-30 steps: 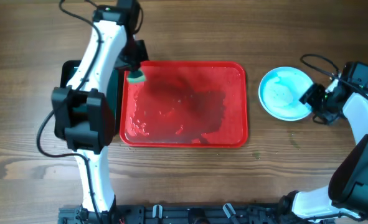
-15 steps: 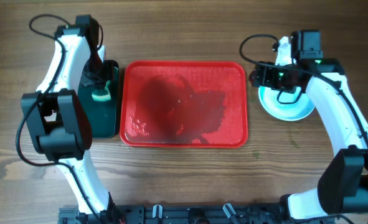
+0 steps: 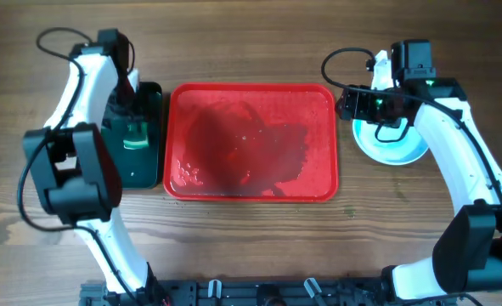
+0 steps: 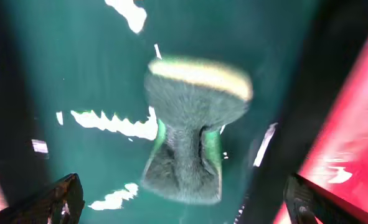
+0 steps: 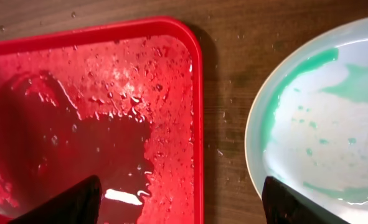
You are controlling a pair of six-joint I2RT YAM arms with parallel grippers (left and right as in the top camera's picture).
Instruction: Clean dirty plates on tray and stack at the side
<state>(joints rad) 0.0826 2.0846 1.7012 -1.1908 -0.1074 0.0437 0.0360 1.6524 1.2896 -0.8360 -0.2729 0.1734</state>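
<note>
Left end effector (image 4: pixel 180 190) hangs spread wide over the sponge (image 4: pixel 196 118) lying loose in the bin (image 4: pixel 78 68) at the tray's (image 5: pixel 197 93) 9 o'clock, while the right end effector (image 5: pixel 180 196), spread and empty, hovers between tray and smeared plate (image 5: pixel 320 130) at 3 o'clock.

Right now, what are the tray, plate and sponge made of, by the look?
Tray: likely moulded plastic, glossy red; water beads on it, with glare.
Plate: smooth, glossy, ceramic or melamine, cannot tell which; teal smear sits on the surface.
Sponge: soft foam, yellow layer with a fuzzy dark scouring side.
</note>
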